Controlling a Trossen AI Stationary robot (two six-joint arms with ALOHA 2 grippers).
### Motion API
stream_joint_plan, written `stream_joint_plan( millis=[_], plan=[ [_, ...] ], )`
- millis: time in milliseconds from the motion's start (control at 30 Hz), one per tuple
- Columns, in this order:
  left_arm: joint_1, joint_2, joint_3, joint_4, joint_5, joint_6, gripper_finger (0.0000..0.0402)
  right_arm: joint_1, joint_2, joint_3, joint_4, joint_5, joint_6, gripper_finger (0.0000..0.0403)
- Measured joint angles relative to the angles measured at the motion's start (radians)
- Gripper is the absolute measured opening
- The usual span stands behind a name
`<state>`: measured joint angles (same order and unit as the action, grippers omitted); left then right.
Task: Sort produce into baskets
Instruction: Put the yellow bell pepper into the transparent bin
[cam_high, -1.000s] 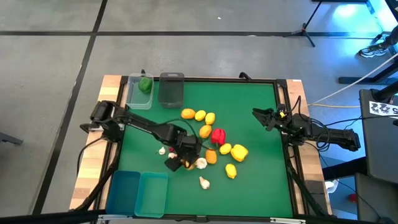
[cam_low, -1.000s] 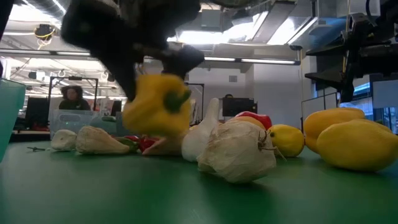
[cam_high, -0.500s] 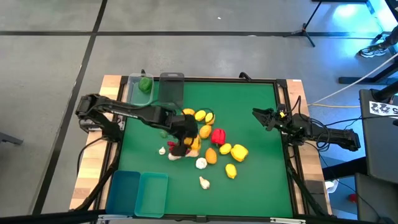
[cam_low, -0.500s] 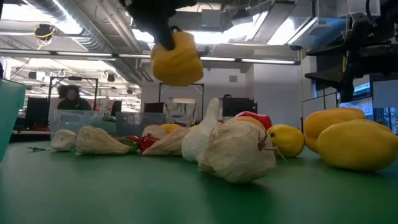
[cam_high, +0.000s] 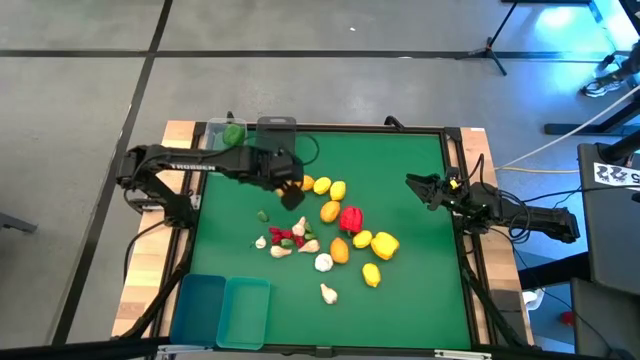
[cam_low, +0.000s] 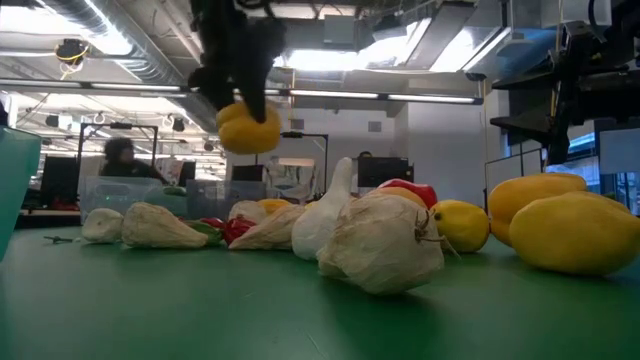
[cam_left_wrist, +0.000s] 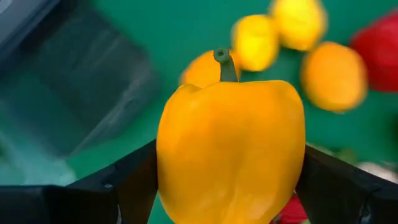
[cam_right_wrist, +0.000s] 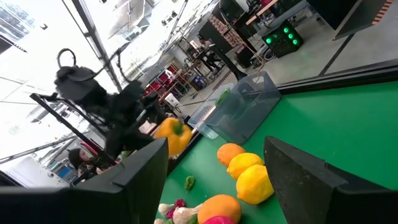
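A: How's the light?
B: Even from above; the green worktop (cam_high: 400, 180) shows only faint shadows. Blue glare burns at the far right corner of the room.
A: And low down?
B: Bright ceiling strips backlight the left pincer (cam_low: 240, 75) into a dark smear. The near garlic (cam_low: 380, 240) is sharp; the room behind is soft.
A: Wrists?
B: The yellow pepper (cam_left_wrist: 230, 149) is crisp; everything behind it is blurred. The right wrist's windows blow out white.

Left arm is stretching in from its corner across the back of the table, with the left gripper (cam_high: 287, 187) hanging up in the air and its fingers (cam_left_wrist: 134, 180) clamping a yellow pepper (cam_left_wrist: 231, 149) from both sides. Right arm is held up in the air at the right edge, right gripper (cam_high: 414, 187) pointing inward with its fingers spread apart and holding nothing.
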<state>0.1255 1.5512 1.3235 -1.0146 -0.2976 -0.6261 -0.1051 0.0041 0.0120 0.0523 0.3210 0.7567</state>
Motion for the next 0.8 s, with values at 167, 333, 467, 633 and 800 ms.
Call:
stream_joint_plan(
  millis=[167, 333, 467, 633, 800],
  plan=[
    [0.07, -0.005, 0.0, -0.098, -0.006, -0.081, 0.0313, 0.0, 0.0, 0.0, 0.0, 0.0, 0.0, 0.0261],
    [0.136, -0.036, 0.0, -0.151, -0.069, -0.089, 0.0313, 0.0, 0.0, 0.0, 0.0, 0.0, -0.001, 0.0261],
    [0.216, -0.09, 0.0, -0.19, -0.125, -0.106, 0.0313, 0.0, 0.0, 0.0, 0.0, 0.0, -0.002, 0.0261],
    [0.36, -0.166, 0.0, -0.203, -0.177, -0.108, 0.0314, 0.0, 0.0, 0.0, -0.001, 0.0, -0.006, 0.0261],
    [0.521, -0.193, 0.0, -0.202, -0.19, -0.073, 0.0314, 0.0, 0.0, 0.0, -0.001, 0.0, -0.006, 0.0261]
  ],
)
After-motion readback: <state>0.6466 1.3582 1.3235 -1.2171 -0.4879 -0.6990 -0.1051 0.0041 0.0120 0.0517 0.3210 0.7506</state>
